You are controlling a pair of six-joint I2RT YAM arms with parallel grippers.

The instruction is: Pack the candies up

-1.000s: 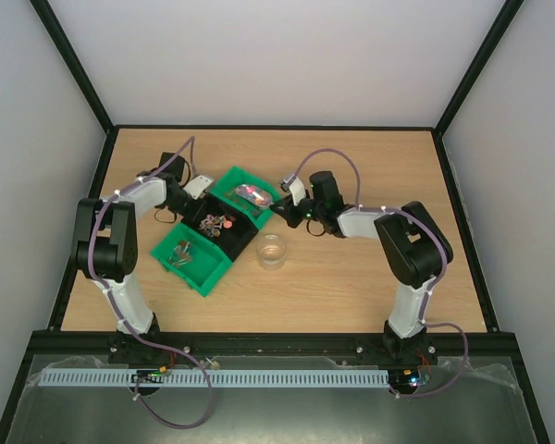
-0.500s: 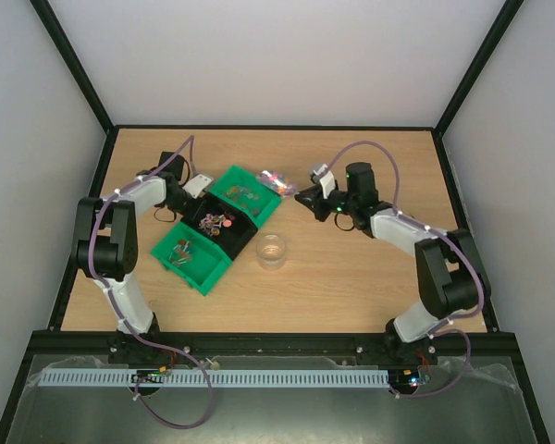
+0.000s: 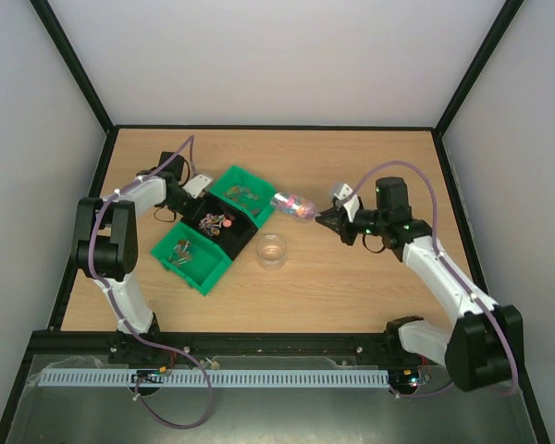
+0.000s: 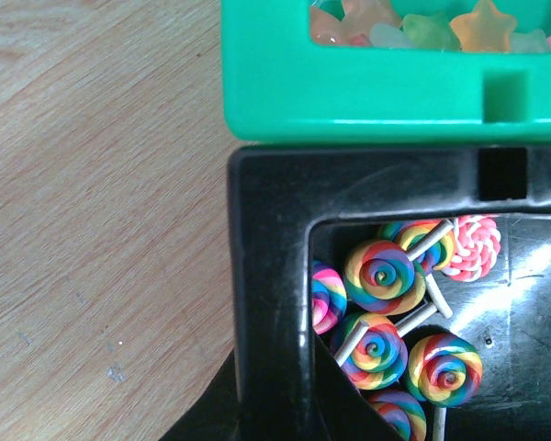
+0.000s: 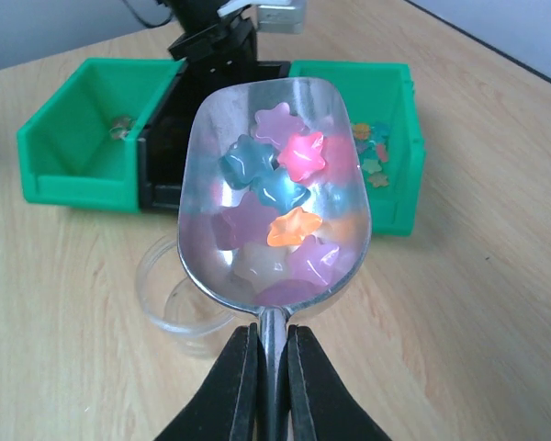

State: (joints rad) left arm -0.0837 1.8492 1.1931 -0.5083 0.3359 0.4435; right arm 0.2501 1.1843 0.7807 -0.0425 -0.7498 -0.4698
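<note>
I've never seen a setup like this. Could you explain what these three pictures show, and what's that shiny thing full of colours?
These are two robot arms bolted to a wooden table. The wide picture looks down from above; the other two come from small cameras on each arm's wrist. On the table stand a far green bin, a black bin and a near green bin in a row, plus a small clear jar. The right gripper is closed on the handle of a metal scoop loaded with star-shaped candies, held up near the jar. The left gripper pinches the wall of the black bin, which holds swirly lollipops.
</note>
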